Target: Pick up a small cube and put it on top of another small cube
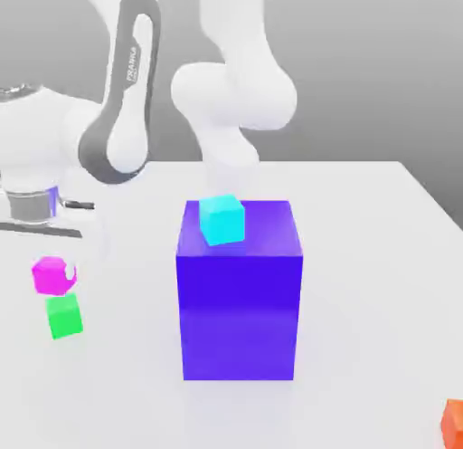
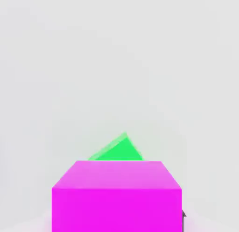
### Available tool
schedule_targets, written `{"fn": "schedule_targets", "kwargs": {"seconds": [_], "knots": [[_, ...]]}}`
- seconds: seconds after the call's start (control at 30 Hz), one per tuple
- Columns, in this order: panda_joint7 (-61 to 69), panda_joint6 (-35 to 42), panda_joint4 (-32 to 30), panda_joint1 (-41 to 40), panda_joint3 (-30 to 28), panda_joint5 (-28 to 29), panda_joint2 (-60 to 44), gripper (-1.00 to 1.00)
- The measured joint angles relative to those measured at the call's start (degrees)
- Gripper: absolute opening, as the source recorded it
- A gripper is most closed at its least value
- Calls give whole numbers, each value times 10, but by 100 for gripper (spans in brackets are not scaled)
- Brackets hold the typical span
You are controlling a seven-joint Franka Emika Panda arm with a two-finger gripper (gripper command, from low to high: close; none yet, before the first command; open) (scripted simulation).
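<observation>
The small magenta-pink cube (image 1: 47,274) hangs just above the table at the exterior view's left, held in my gripper (image 1: 54,277), which is shut on it. Right below it, a little nearer the camera, the small green cube (image 1: 63,316) rests on the table. The two cubes look close together, and I cannot tell whether they touch. In the hand view the magenta cube (image 2: 116,196) sits close in front, and a corner of the green cube (image 2: 117,150) peeks out from behind it.
A big blue-violet block (image 1: 240,298) stands mid-table with a small cyan cube (image 1: 222,219) on its top. A small orange-red cube (image 1: 453,422) lies at the front corner on the exterior view's right. The arm's elbow and links rise behind the block.
</observation>
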State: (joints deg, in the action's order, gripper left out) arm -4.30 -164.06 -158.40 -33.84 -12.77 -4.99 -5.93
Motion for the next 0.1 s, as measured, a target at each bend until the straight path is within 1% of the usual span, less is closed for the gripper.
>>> {"fn": "schedule_targets", "kwargs": {"seconds": [0.03, 0.1], "knots": [[7, -10, 1, -3, 4, -9, -11, 100], [7, -10, 1, -3, 4, -9, -11, 100]]}}
